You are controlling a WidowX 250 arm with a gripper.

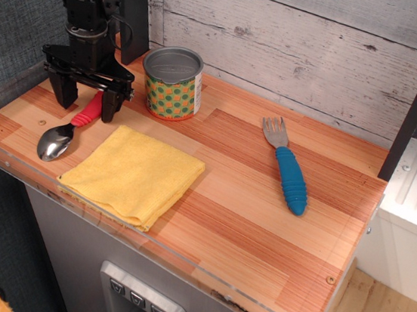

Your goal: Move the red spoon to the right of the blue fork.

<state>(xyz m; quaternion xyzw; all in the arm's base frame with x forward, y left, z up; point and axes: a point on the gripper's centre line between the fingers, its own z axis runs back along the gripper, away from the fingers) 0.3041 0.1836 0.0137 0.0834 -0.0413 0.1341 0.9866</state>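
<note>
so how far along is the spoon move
Nothing is done yet: the spoon lies at the table's left end, far left of the fork. In hand: the gripper is open, its fingers straddling the red handle. Left: close, lift, carry past the fork and set down on its right.

Spoon point(68, 130) far left on table point(248, 206), under gripper point(87, 101). Cloth point(134, 175) just right of spoon, nearer edge. Can point(172, 83) behind cloth, by wall. Fork point(287, 169) well right, apart from rest.
</note>
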